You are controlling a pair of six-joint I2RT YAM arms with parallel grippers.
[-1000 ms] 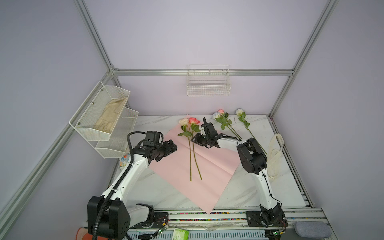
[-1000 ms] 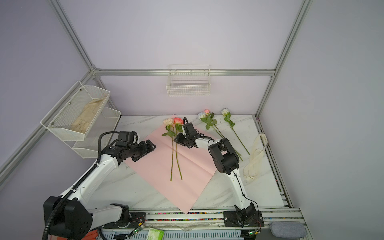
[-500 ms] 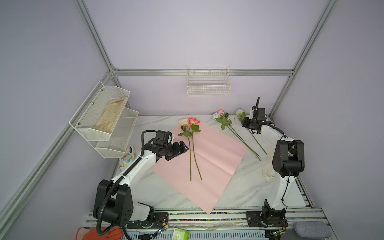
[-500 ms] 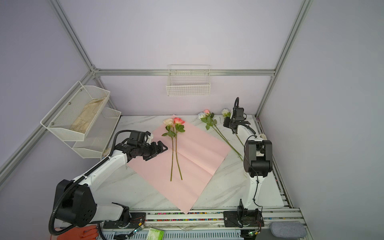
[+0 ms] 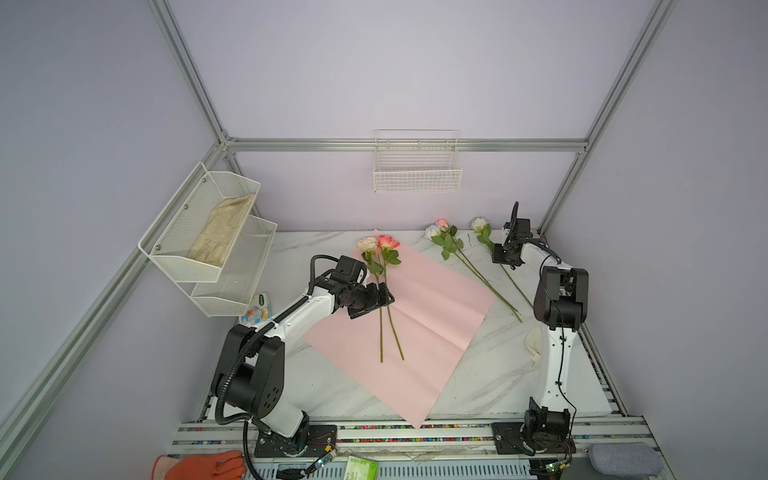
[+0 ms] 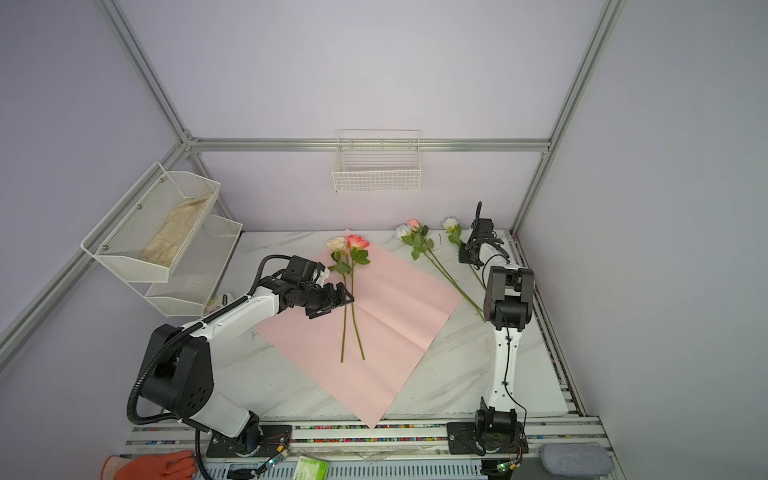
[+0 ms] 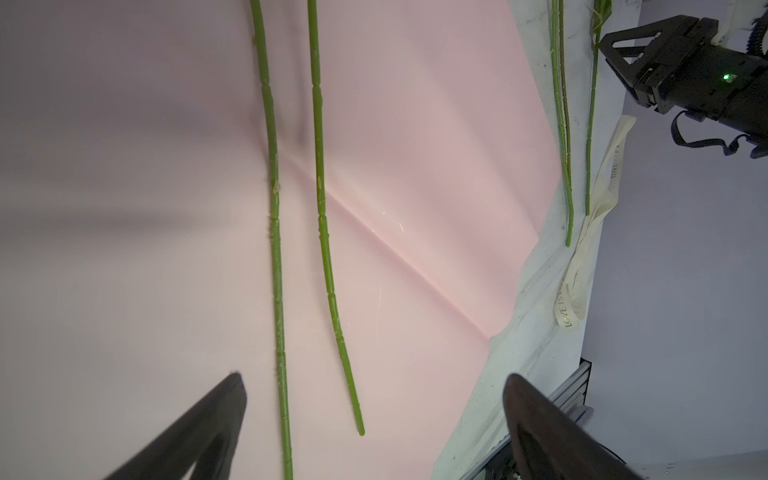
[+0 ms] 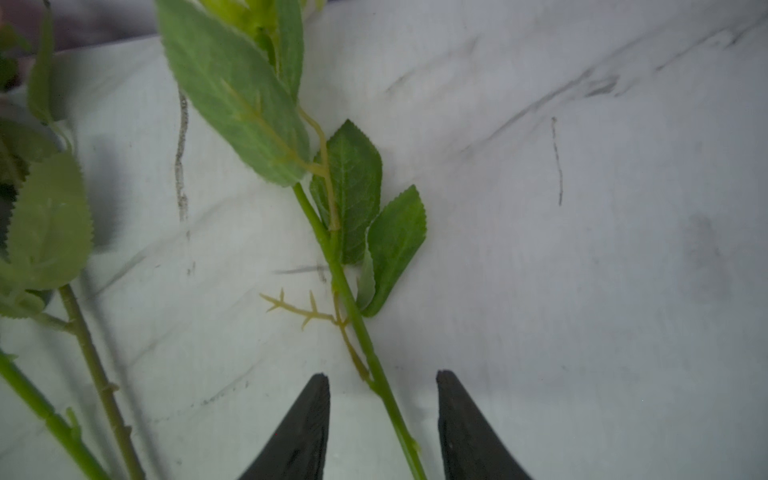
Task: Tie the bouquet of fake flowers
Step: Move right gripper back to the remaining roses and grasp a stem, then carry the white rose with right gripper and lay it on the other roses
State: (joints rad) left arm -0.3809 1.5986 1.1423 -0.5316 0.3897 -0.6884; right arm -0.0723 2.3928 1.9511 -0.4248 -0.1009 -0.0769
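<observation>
Lilac walls braced by aluminium rails enclose a white marble desk. 1 flat pink paper sheet lies diagonally across its middle, with 1 corner at the front edge.

The bouquet of fake flowers is ungathered and lies as 5 long-stemmed artificial roses. 2 of them, a cream rose and a salmon-pink rose, lie side by side on the sheet with their heads toward the desk's back edge. The other 3 lie on bare marble near the back right corner. A pale rose and a small pink rose have their stems together, and a white rose lies just to their right.

The left gripper is spread wide over the 2 stems on the sheet and holds nothing. The right gripper is about half open. Its 2 fingertips straddle the white rose's stem below the leaves, with a gap on each side, so it grips nothing.

1 cream ribbon with printed letters lies along the desk's right edge.

Of the 2 containers, a white 2-tier mesh rack on the left wall holds 1 cream fabric piece in its upper tier. A white wire basket hangs on the back wall.
</observation>
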